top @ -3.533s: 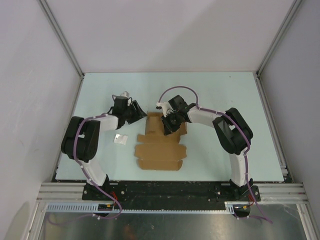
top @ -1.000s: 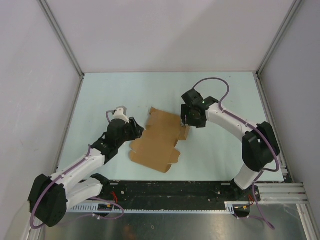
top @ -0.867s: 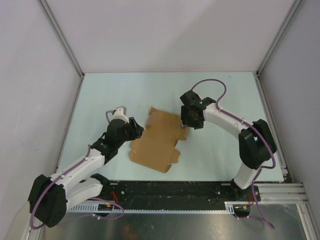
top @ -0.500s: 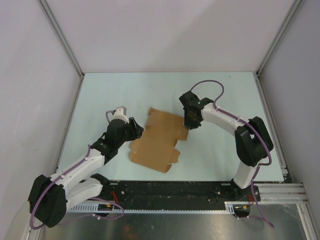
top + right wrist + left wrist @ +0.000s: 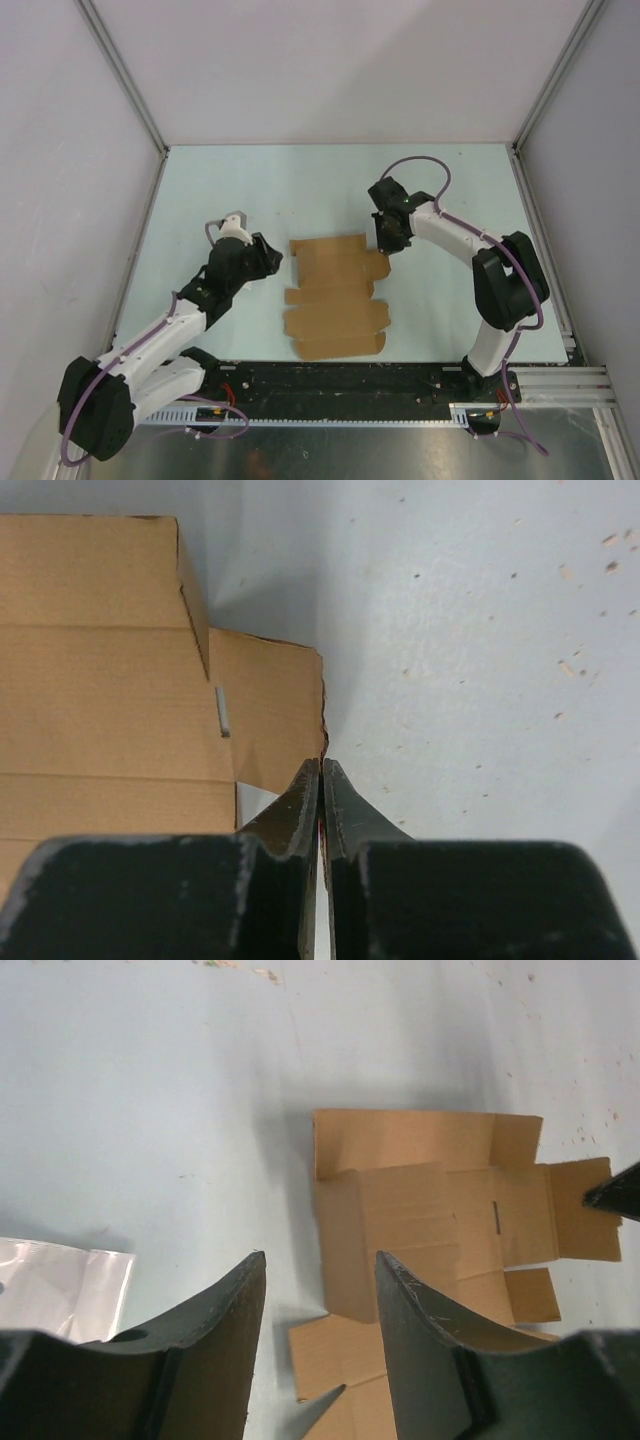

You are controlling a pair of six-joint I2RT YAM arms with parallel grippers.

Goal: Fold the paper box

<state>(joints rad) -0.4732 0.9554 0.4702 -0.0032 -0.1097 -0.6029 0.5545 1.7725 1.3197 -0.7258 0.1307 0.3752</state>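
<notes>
The paper box is a flat brown cardboard sheet with flaps and crease lines, lying on the pale table between the arms. My right gripper is shut on the edge of the sheet's far right tab; in the right wrist view the jaws pinch that tab's edge. My left gripper is open and empty, just left of the sheet's far left corner. In the left wrist view its jaws stand apart above the table, with the sheet ahead of them.
A small clear plastic scrap lies on the table to the left of my left gripper. The pale green table is bounded by white walls with metal rails at the back and sides. The arm bases sit at the near edge.
The sheet has swung from a tilted lie to square with the table and shifted toward the near edge. My right gripper moved slightly right with the tab. The left gripper rose and moved across the table.
</notes>
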